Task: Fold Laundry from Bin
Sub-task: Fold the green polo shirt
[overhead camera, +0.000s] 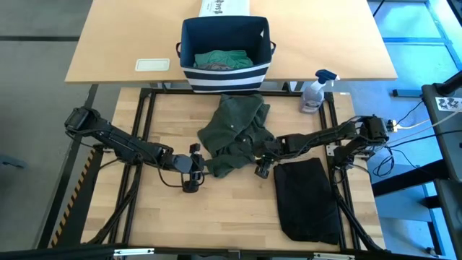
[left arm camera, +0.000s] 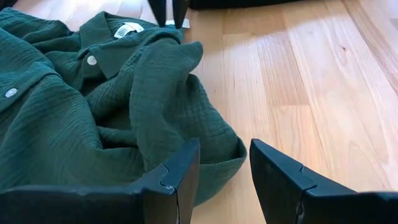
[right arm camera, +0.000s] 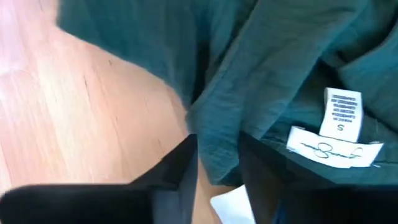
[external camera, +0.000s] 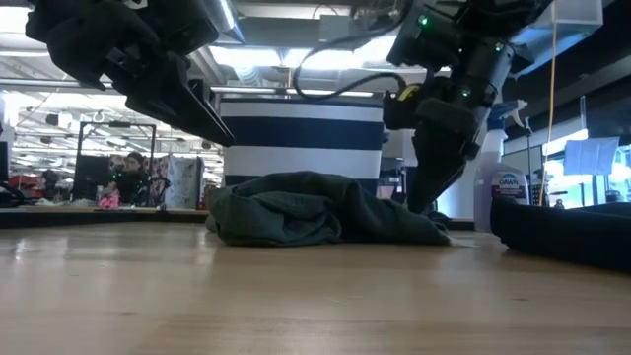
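A dark green shirt lies crumpled on the middle of the wooden table. My right gripper is at the shirt's near right edge, by the collar with its white labels, and is open around cloth. My left gripper stands open at the shirt's near left edge; a rounded fold of hem reaches in between its fingers. I cannot tell whether they touch it. The striped navy bin stands beyond the table's far edge with a teal garment inside. A folded black garment lies flat at the near right. My right gripper has a fold of the shirt's cloth between its two open fingers, close to the collar labels. The fingers come steeply from above. The rest of the shirt lies slack on the table; one layer or several, I cannot tell.
A spray bottle stands at the table's far right corner. A white printed box sits behind the bin, and a white pad lies on the far tabletop. Bare wood shows at the near left.
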Controlling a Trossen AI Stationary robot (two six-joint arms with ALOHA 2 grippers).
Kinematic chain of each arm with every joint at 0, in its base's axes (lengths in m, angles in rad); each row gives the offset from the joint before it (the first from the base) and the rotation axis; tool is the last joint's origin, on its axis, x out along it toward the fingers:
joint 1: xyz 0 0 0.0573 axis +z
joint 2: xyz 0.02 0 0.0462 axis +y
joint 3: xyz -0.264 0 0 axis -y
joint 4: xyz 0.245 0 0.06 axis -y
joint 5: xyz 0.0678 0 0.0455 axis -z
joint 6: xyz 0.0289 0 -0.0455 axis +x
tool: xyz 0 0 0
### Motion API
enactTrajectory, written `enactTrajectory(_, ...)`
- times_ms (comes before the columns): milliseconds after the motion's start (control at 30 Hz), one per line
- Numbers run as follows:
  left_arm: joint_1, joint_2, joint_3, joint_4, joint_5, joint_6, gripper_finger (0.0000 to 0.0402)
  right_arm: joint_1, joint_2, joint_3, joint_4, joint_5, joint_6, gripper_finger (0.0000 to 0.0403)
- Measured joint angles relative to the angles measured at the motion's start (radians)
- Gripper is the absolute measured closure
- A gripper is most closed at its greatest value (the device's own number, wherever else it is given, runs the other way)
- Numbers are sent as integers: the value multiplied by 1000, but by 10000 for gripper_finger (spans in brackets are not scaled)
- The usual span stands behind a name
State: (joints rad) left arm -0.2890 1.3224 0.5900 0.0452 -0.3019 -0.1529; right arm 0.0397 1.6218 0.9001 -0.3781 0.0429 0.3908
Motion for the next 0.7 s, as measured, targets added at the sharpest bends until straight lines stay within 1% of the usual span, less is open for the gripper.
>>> enactTrajectory(100, 0, 0, 0, 0, 0, 4, 266, -32, 0, 0, 6, -34, -7, 246)
enactTrajectory(267, 1, 0, 0, 0, 0, 5, 266, -85, 0, 0, 18, -37, -6, 170)
enactTrajectory(333, 1, 0, 0, -1, 0, 5, 266, -96, 0, 0, 22, -48, -6, 147)
enactTrajectory(400, 1, 0, 0, -3, 0, 6, 266, -102, 0, 0, 42, -67, -6, 133)
enactTrajectory(500, 1, 0, 0, -6, 0, 6, 266, -99, 12, 1, 94, -109, -6, 127)
enactTrajectory(567, 1, 0, 0, -10, -2, 6, 266, -99, 24, 1, 113, -143, -6, 135)
enactTrajectory(633, 1, 0, 0, -10, -6, 6, 266, -98, 43, 2, 150, -178, -8, 157)
enactTrajectory(700, 1, 0, 0, -11, -7, 6, 266, -98, 64, 1, 153, -190, -29, 192)
